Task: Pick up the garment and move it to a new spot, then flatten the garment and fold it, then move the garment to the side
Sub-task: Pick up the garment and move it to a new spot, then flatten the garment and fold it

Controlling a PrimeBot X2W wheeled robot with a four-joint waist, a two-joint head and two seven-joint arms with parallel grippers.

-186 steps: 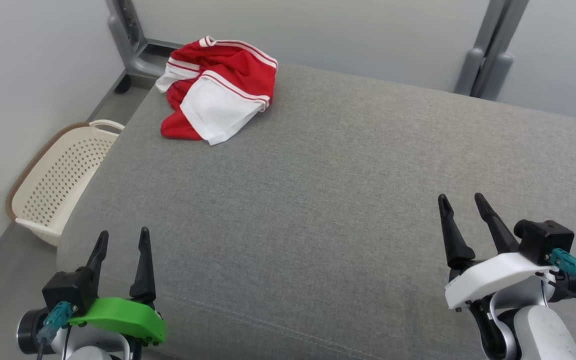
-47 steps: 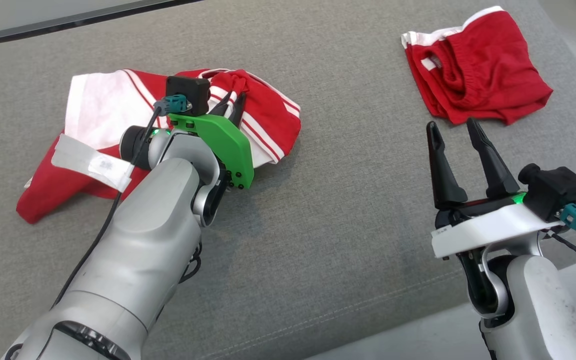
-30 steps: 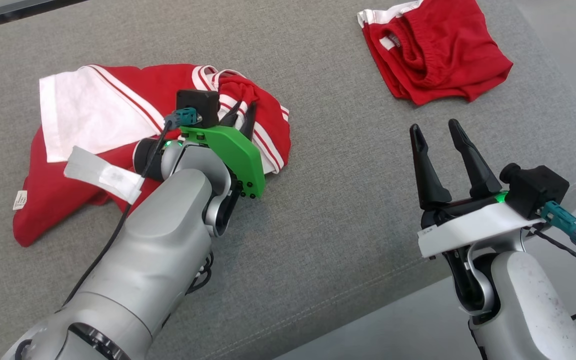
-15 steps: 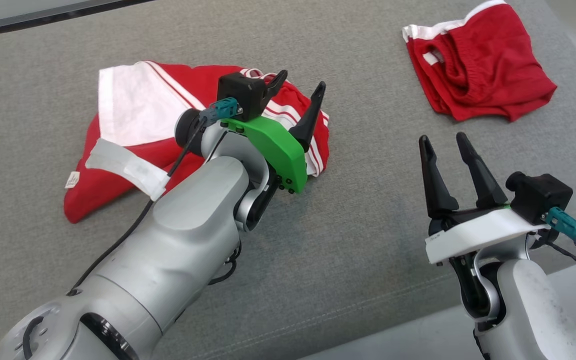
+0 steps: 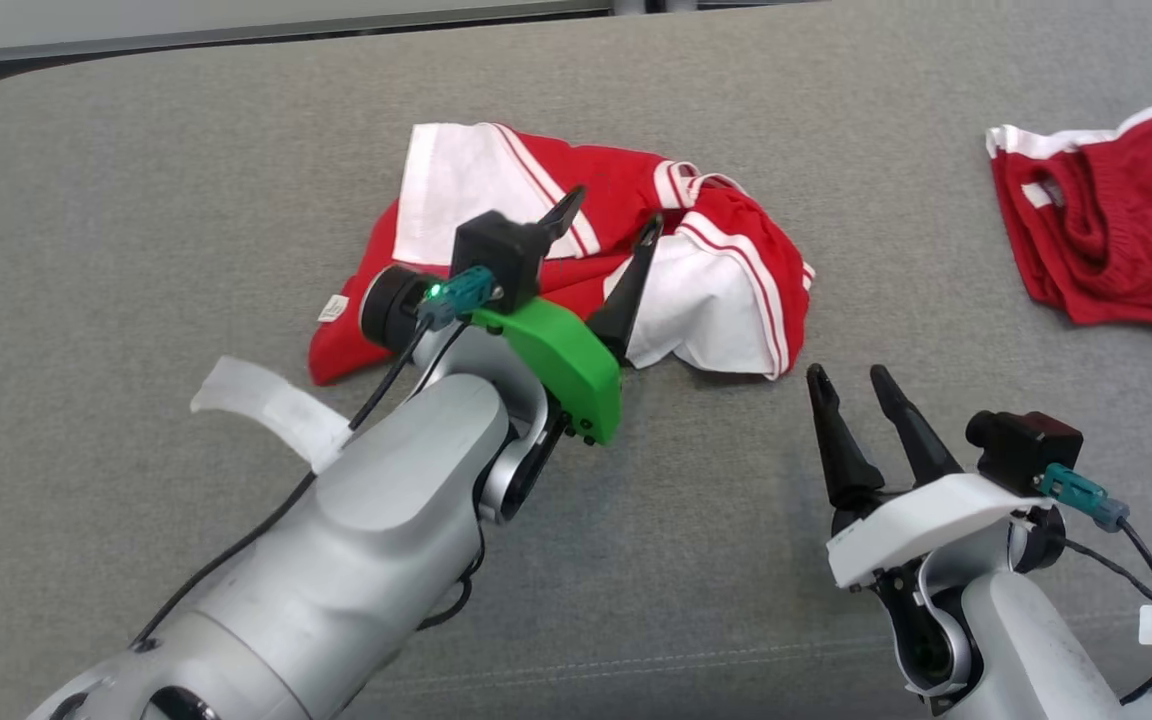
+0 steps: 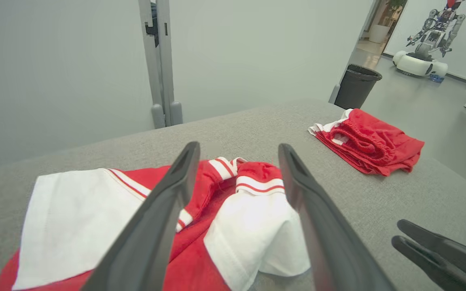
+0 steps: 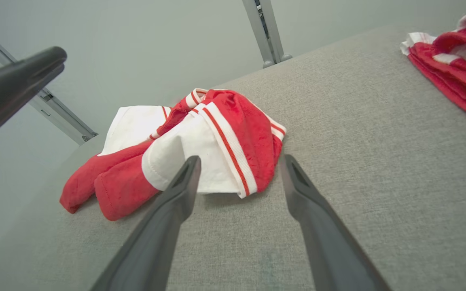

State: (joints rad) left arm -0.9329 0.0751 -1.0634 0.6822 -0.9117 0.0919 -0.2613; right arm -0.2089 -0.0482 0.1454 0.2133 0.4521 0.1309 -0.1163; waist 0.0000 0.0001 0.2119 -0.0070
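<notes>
The garment (image 5: 726,270), a red shirt with white sleeves and striped trim, lies crumpled in the middle of the grey cushion (image 5: 136,200). It also shows as the garment (image 6: 241,218) in the left wrist view and the garment (image 7: 217,153) in the right wrist view. My left gripper (image 5: 608,218) hovers open just above the shirt's near side, nothing between its fingers. My right gripper (image 5: 848,376) stands open off the shirt's near right corner, a short gap away, empty.
Folded red shorts (image 5: 1106,240) lie at the cushion's far right. Grey wall panels and a metal post (image 6: 160,60) stand behind the cushion. A black bin (image 6: 356,85) and open floor lie beyond its right end.
My left gripper opened, let go of the shirt and lifted back off it. The head camera swung, so the whole picture shifted right. The right gripper stayed open.
</notes>
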